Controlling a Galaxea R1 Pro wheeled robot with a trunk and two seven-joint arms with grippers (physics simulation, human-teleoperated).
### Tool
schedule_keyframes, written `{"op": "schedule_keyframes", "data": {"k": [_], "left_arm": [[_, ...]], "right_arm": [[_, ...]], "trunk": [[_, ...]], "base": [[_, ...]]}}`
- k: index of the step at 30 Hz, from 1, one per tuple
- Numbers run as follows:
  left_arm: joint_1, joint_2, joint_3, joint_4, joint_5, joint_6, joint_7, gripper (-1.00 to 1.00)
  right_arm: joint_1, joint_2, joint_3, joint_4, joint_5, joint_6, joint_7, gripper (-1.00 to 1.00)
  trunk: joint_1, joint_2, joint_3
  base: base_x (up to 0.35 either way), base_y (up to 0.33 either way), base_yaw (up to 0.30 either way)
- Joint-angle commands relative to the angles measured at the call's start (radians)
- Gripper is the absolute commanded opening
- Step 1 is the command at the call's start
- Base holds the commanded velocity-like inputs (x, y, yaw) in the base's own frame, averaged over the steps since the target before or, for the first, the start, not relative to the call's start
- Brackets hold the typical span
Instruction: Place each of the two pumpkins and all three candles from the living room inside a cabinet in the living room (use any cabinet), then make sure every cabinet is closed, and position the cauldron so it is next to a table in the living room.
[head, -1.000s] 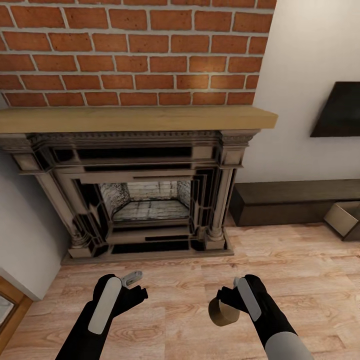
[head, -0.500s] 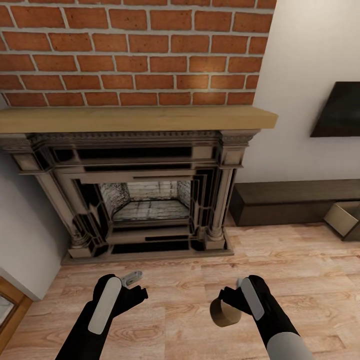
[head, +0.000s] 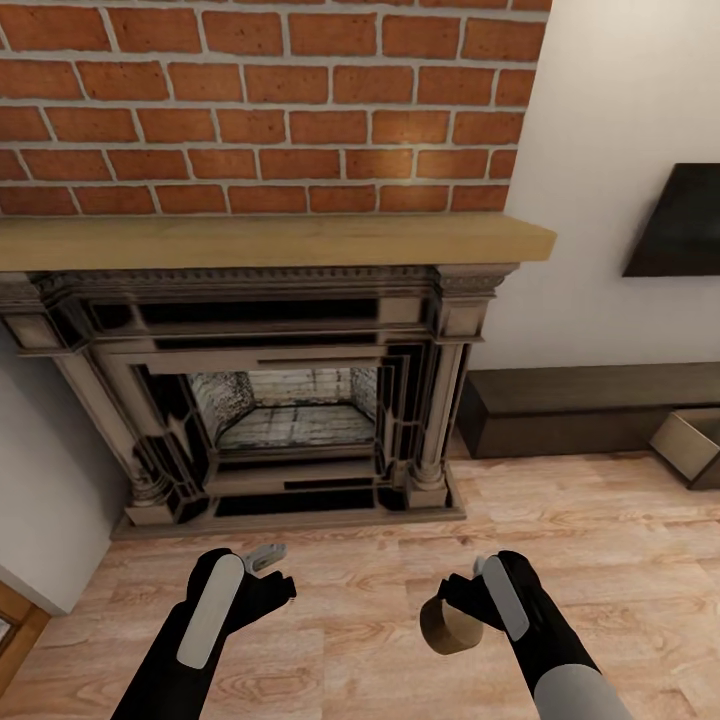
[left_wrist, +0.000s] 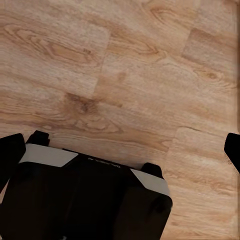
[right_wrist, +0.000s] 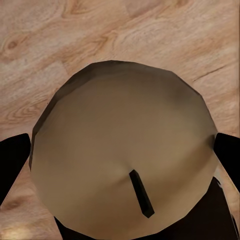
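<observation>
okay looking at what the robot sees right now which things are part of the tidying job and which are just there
Part of the job:
candle, clamped in the right gripper
cabinet, low against the wall, one drawer pulled open

Just there:
fireplace
wooden mantel
brick wall
left gripper, holding nothing

Both arms reach forward and low. The left gripper (head: 272, 570) has its fingers spread apart and holds nothing; the right gripper (head: 452, 600) grips a candle (head: 447, 625).
</observation>
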Motion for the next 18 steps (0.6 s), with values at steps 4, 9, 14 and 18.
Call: {"op": "schedule_keyframes", "data": {"k": [4,9,14,18], "left_arm": [[-0.001,0.0,-0.02,-0.001,0.008,0.002,0.011,1.0],[-0.001,0.0,-0.025,-0.001,0.008,0.001,0.011,1.0],[-0.001,0.0,-0.026,-0.001,0.008,0.0,0.011,1.0],[-0.001,0.0,-0.026,-0.001,0.009,0.0,0.011,1.0]], "right_arm": [[-0.001,0.001,-0.003,-0.001,-0.012,0.002,-0.009,-1.0],[-0.001,0.001,-0.003,-0.001,-0.012,0.002,-0.009,-1.0],[-0.001,0.001,-0.003,0.0,-0.012,0.002,-0.009,-1.0],[-0.001,0.001,-0.004,0.0,-0.012,0.003,-0.009,-1.0]], "trunk": [[0.001,-0.002,-0.002],[0.001,-0.002,-0.002],[0.001,-0.002,-0.002],[0.001,-0.002,-0.002]], "base": [[0.291,-0.019,0.0],[0.07,-0.002,0.0],[0.006,0.0,-0.002],[-0.031,0.0,-0.136]]}}
